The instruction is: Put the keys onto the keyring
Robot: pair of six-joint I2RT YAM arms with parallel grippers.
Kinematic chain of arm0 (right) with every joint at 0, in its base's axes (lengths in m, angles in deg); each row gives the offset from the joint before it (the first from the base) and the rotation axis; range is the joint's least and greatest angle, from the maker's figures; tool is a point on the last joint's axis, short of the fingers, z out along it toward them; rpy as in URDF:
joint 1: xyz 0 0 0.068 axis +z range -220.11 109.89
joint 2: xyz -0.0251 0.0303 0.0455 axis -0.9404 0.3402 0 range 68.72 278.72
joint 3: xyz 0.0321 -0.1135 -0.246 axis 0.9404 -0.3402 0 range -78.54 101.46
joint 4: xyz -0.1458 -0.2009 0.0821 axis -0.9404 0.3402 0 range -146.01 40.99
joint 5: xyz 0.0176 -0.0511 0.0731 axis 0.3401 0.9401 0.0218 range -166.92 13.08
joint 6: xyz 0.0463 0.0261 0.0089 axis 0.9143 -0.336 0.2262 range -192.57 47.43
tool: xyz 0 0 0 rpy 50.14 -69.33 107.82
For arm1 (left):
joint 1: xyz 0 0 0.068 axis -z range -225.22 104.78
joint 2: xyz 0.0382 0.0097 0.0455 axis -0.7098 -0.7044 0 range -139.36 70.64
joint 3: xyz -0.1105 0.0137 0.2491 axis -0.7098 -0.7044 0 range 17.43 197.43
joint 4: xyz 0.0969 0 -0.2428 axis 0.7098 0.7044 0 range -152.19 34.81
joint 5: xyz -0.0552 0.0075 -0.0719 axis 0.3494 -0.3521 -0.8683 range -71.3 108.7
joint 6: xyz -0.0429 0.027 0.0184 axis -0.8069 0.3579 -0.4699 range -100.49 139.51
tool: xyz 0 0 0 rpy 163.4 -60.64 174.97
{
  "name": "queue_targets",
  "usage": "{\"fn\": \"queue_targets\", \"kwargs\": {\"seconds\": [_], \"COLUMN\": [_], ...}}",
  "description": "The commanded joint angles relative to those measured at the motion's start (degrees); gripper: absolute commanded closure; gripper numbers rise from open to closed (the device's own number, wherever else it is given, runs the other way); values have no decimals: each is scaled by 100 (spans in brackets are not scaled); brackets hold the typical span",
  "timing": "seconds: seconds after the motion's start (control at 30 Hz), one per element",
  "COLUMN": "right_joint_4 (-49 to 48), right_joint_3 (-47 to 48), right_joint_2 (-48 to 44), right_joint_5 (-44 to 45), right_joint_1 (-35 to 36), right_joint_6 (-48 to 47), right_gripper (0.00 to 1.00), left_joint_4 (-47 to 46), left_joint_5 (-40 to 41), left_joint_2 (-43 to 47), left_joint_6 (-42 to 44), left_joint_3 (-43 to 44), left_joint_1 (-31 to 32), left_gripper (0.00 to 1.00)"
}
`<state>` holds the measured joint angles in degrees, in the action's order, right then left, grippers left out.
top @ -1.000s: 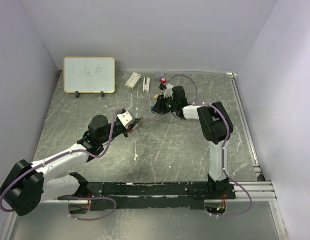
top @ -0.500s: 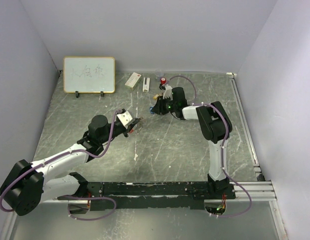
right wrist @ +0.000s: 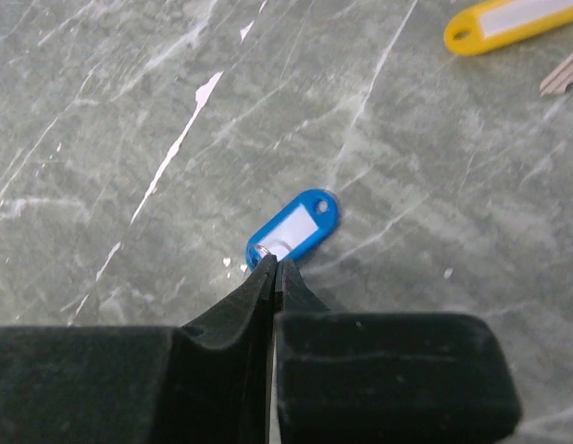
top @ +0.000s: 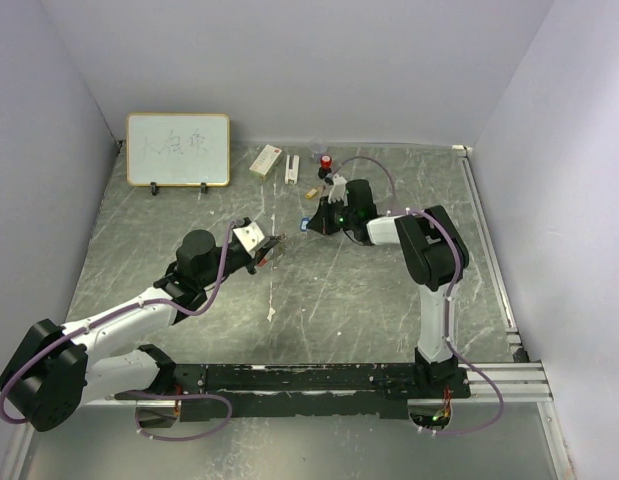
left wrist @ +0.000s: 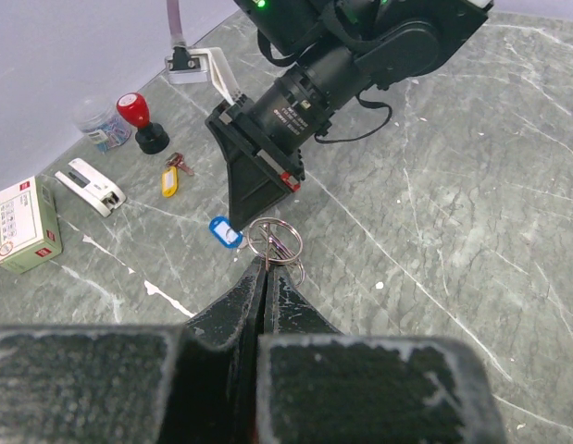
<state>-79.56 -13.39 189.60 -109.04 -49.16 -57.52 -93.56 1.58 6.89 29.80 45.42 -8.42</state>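
Note:
My left gripper [left wrist: 265,262] is shut on the keyring [left wrist: 275,241], thin silvery loops with a reddish piece, held well above the table; in the top view the gripper [top: 276,246] is left of centre. One of the keys, blue plastic with a white label [right wrist: 293,227], lies flat on the table. My right gripper [right wrist: 273,266] is shut at its small metal ring end; from above it [top: 311,224] points left at the blue key [top: 305,224]. The other key, with a yellow tag [right wrist: 513,20], lies farther back [top: 311,192].
Along the back stand a white box with a red mark [top: 266,160], a white stapler-like piece [top: 290,170], a red-and-black cylinder [top: 326,160] and a whiteboard [top: 178,149]. The two grippers are close together, a short gap between them.
My right gripper's jaws have gone from part open to shut at the blue key's ring end, and the wrist has shifted slightly nearer. The left arm has not moved.

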Motion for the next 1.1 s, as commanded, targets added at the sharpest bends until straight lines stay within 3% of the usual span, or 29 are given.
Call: {"fn": "queue_targets", "kwargs": {"seconds": [0.0, 0.23, 0.67, 1.07], "right_joint_4": [-173, -100, -206, -170], "right_joint_3": [-342, -917, -1342, -1914], "right_joint_2": [-463, -1225, -1676, -2781], "right_joint_5": [42, -145, 347, 1157], "right_joint_1": [9, 209, 324, 682], "right_joint_6": [41, -63, -37, -401], "right_gripper": [100, 100, 100, 100], "left_joint_4": [-167, -199, -141, -308], "left_joint_5": [-12, -29, 4, -124], "left_joint_2": [28, 49, 174, -4], "left_joint_6": [-8, -18, -10, -26], "left_joint_3": [-2, -21, -48, 5], "left_joint_1": [-32, -33, -32, -33], "left_gripper": [93, 93, 93, 93]}}
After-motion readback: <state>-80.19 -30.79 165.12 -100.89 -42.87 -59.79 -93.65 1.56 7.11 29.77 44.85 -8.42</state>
